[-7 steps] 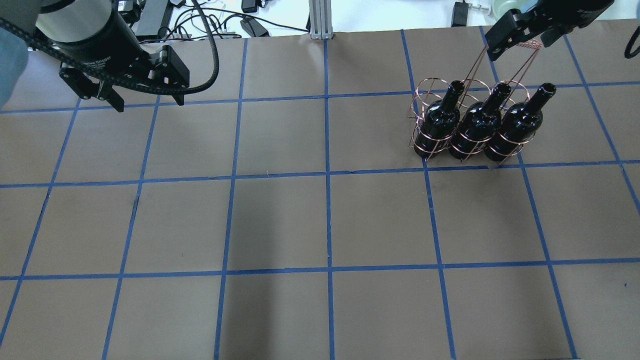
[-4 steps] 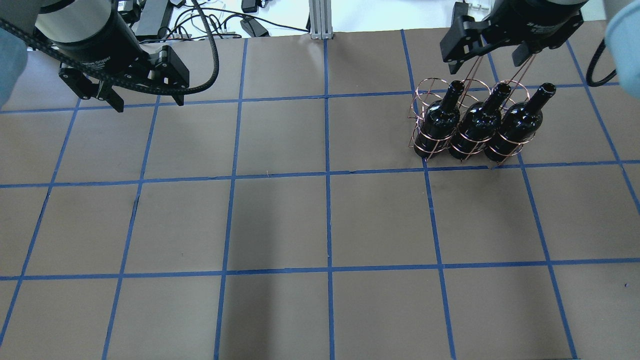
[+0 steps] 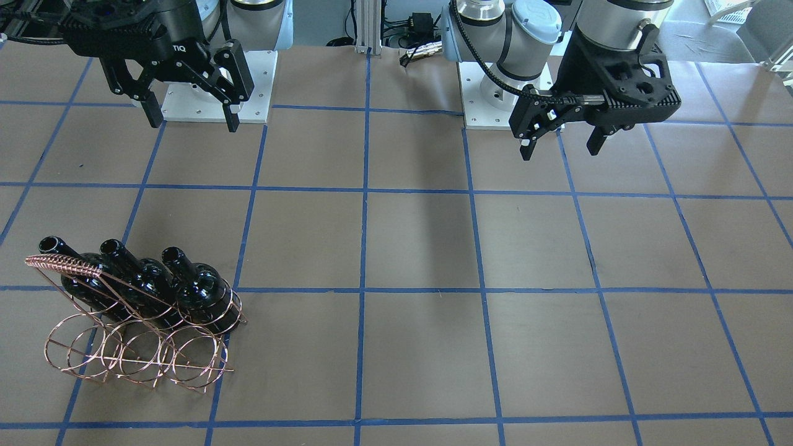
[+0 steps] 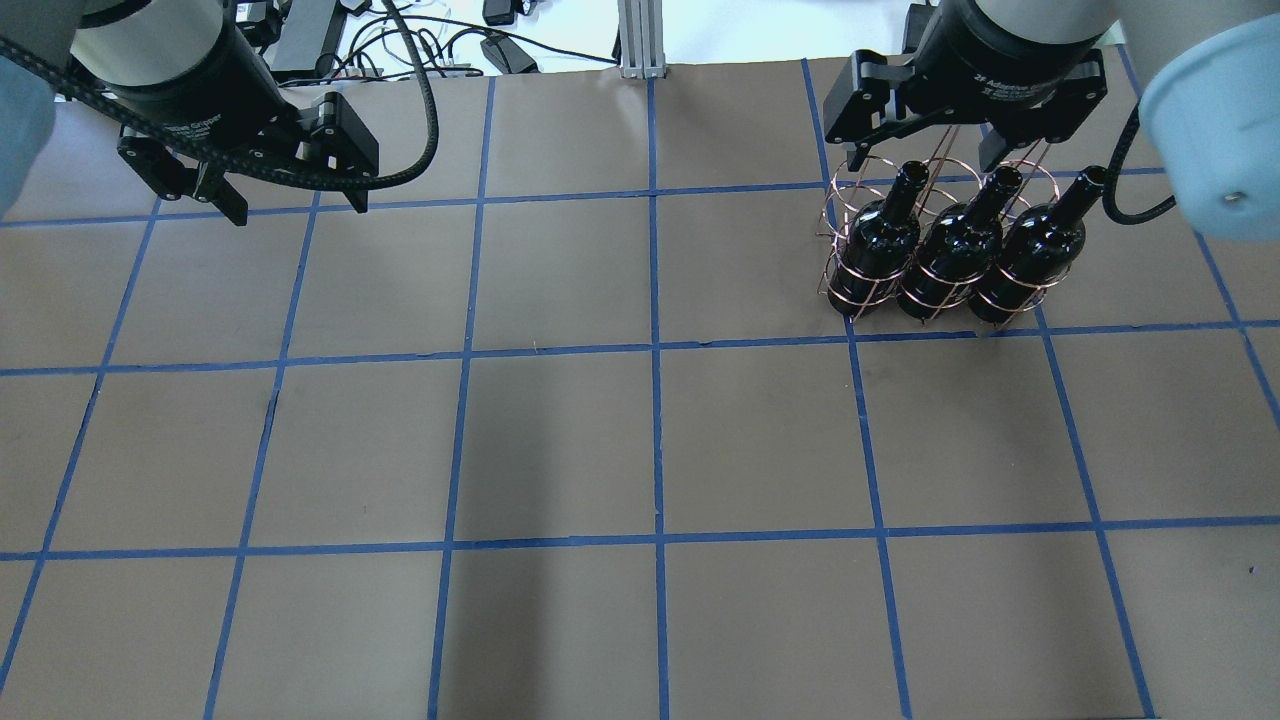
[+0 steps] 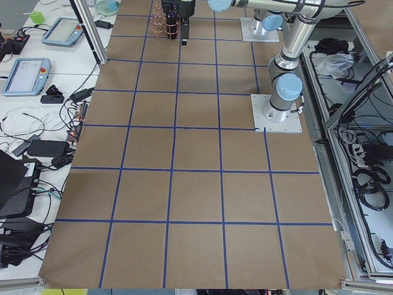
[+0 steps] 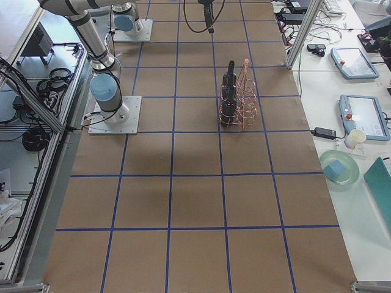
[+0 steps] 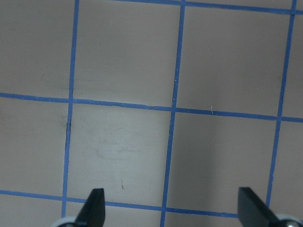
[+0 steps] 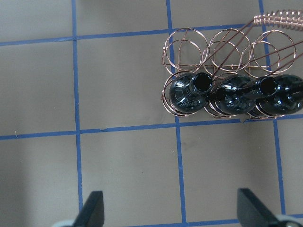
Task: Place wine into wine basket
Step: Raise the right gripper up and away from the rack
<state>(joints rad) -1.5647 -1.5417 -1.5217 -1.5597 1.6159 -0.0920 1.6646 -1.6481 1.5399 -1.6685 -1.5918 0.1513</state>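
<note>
The right gripper has released the wine basket handle and withdrawn; jaws wide open, empty. The left gripper hangs open, empty, far left. All three wine bottles sit in the basket, far right: placement appears complete

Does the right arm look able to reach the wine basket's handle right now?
Probably yes. The right gripper is open and empty, hanging on the robot's side of the wine basket; its coil-wrapped handle stands exposed at the top, nothing covering it.
</note>
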